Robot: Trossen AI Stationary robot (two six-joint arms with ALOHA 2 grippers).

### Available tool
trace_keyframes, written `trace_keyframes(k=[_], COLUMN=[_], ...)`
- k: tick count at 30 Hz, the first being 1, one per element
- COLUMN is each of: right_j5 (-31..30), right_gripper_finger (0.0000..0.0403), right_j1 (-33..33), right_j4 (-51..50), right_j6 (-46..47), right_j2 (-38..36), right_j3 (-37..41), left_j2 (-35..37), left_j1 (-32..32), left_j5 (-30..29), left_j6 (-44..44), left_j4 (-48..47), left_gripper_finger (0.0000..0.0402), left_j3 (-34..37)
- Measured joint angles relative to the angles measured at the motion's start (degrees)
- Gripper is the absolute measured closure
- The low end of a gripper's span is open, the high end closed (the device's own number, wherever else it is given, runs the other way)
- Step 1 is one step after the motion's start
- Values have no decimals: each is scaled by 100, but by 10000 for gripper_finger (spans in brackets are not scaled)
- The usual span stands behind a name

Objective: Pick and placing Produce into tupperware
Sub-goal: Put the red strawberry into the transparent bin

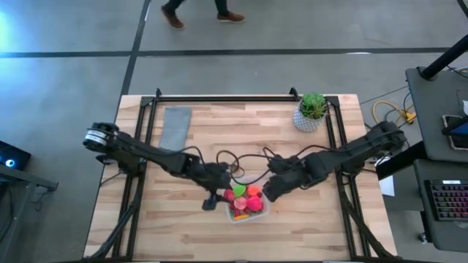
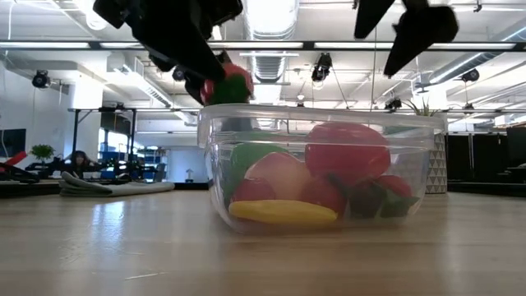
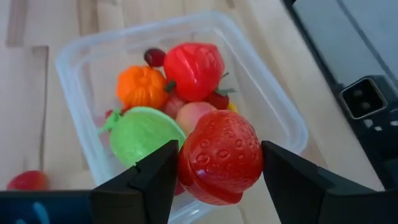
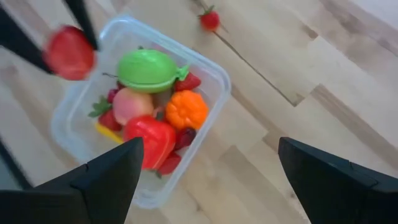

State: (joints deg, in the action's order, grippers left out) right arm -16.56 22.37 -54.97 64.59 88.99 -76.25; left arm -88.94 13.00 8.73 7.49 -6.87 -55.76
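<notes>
left gripper point(image 3: 217, 171) clamps strawberry point(image 3: 219, 163) over tub point(image 3: 283, 106), frame centre | right gripper point(image 4: 208, 183) wide, empty, beside tub | advice: centre above rim; lower; then release

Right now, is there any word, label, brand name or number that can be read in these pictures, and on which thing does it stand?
None can be read: the tupperware, the strawberry in the left gripper and the table carry no text.
</notes>
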Motion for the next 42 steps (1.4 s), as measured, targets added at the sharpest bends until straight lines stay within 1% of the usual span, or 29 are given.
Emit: trace_keyframes(k=[3, 6, 11, 15, 16, 19, 22, 24, 26, 29, 33, 37, 42], right_j5=[-135, -318, -452, -411, -367, -177, -172, -148, 2, 385, 898, 1351, 1665], right_gripper_finger=[39, 39, 39, 39, 39, 39, 39, 39, 39, 39, 39, 39, 39], right_j1=[196, 365, 532, 558, 554, 540, 495, 309, -40, -705, -1396, -1796, -2045], right_j4=[-29, -59, -64, -56, -58, 80, 171, 263, 329, 283, 412, 589, 870], right_j6=[192, 413, 544, 547, 548, 648, 737, 432, 63, -504, -1386, -2172, -2999], right_j2=[-181, -271, -253, -174, -173, -190, -191, -181, -99, 161, 555, 921, 1397], right_j3=[4, 14, 17, 26, 15, -66, -213, -278, -282, -267, -295, -346, -485], left_j2=[-259, -475, -650, -529, -443, -83, 293, 553, 865, 1330, 2185, 3105, 4131], left_j1=[102, 125, 126, 126, 126, 124, 124, 124, 124, 124, 124, 122, 123], left_j5=[-198, -214, -235, -314, -373, -787, -1110, -1243, -1397, -1723, -2383, -2862, -3352], left_j6=[327, 630, 1019, 1019, 1018, 1017, 1019, 1018, 1023, 1045, 1301, 1597, 1787], left_j4=[60, 62, 47, -6, -150, -911, -1756, -2035, -2283, -2403, -2604, -2715, -2723], left_gripper_finger=[199, 185, 139, 104, 98, 90, 89, 89, 89, 88, 88, 88, 88], left_j3=[-83, -165, -355, -364, -356, -346, -263, -200, -130, 71, 510, 1049, 1684])
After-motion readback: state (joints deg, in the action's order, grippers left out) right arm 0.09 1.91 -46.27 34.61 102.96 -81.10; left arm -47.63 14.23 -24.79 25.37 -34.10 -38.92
